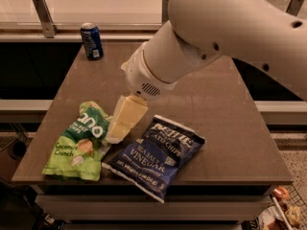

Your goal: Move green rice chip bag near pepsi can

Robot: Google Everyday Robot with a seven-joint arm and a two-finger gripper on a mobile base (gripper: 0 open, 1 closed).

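The green rice chip bag (79, 145) lies flat at the front left of the table, with "Coconut Crunch" lettering facing up. The pepsi can (91, 41) stands upright at the table's far left edge. My gripper (115, 135) hangs from the big white arm (216, 32) and points down and to the left. Its tip is at the green bag's upper right edge, between that bag and the dark-blue bag. The can is far from the green bag, well behind it.
A dark-blue "Sea Salt Vinegar" chip bag (153, 155) lies at the front centre, overhanging the table's front edge. The brown table (216, 123) has a counter and rails (43, 16) behind it. The floor drops away left and right.
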